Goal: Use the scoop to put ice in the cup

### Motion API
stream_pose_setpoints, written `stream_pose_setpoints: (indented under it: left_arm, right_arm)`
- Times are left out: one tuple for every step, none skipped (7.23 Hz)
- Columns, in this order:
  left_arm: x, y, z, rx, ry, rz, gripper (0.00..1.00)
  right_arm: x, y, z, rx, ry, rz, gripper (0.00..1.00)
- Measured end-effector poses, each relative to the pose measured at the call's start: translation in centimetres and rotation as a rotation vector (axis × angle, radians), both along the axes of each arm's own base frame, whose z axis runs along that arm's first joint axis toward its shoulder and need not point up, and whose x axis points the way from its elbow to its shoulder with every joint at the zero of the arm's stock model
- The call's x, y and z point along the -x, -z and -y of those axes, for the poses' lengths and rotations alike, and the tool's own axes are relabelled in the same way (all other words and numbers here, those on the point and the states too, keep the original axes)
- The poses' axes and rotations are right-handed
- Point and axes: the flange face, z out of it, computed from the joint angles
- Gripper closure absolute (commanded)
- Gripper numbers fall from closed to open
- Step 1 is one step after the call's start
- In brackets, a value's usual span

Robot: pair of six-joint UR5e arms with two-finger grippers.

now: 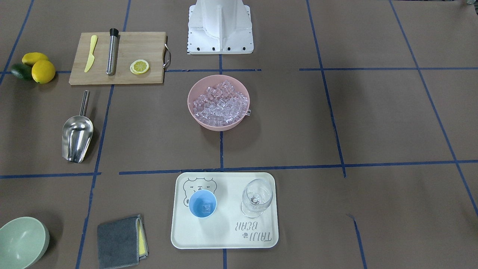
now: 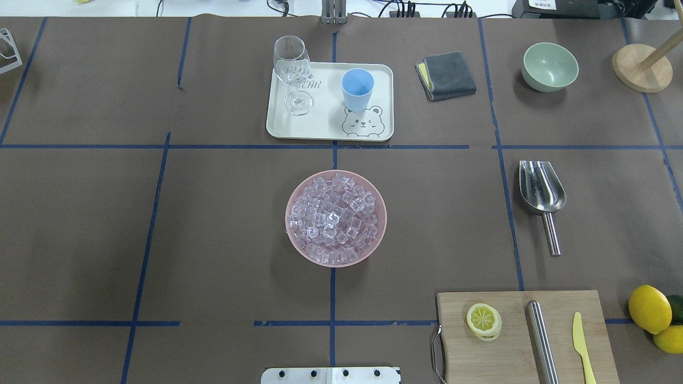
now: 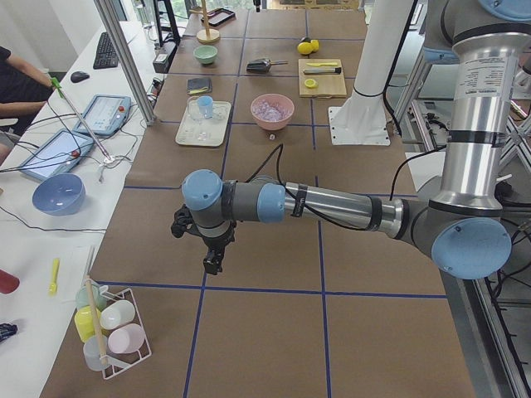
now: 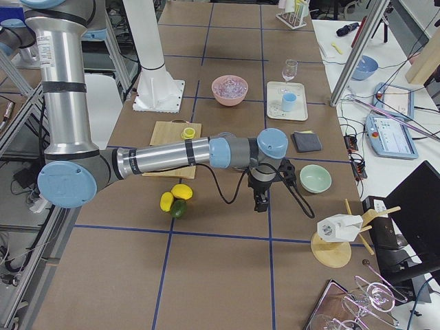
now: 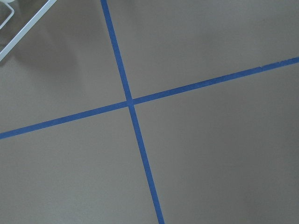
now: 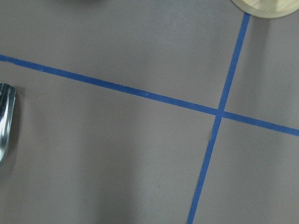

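Nearest the right-side camera, our right arm stretched out with the right gripper (image 4: 261,199) hanging over the brown paper-covered table (image 2: 213,240); whether its fingers were spread or pressed together we could not tell, since neither wrist view showed them. From that wrist, a sliver of the shiny stainless-steel scoop (image 2: 541,189) sat at 9 o'clock, cut off by the frame. Overhead, its long axis ran from trough at 12 o'clock to thin handle at 6, toward our base. We judged the right arm nearer; the left gripper (image 3: 214,255), equally unreadable, hung well apart at the table's other end. Further out, small clear ice cubes (image 2: 335,217) filled a pink round bowl (image 1: 218,127), and the small light-blue plastic cup (image 2: 357,88) stood on a cream rectangular tray (image 2: 325,125) at 12 o'clock from it, its contents unclear.
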Motion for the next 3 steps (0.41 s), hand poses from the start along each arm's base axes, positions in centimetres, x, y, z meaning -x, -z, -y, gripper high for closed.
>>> stream_pose_setpoints:
  left_arm:
    - [-0.01,-0.59,-0.13,0.01,0.001,-0.001,0.0]
    - [-0.07,-1.02,-0.01,0.016,-0.001,-0.001,0.0]
    - [-0.11,-1.08,0.2,0.017,-0.002,-0.001,0.0]
  right_arm:
    - [0.11,0.06,0.02,0.03,-0.032,0.0,0.0]
    - [0.12,0.05,-0.03,0.054,-0.066,0.001,0.0]
    - [0.16,-0.03,-0.12,0.059,-0.084,0.004,0.0]
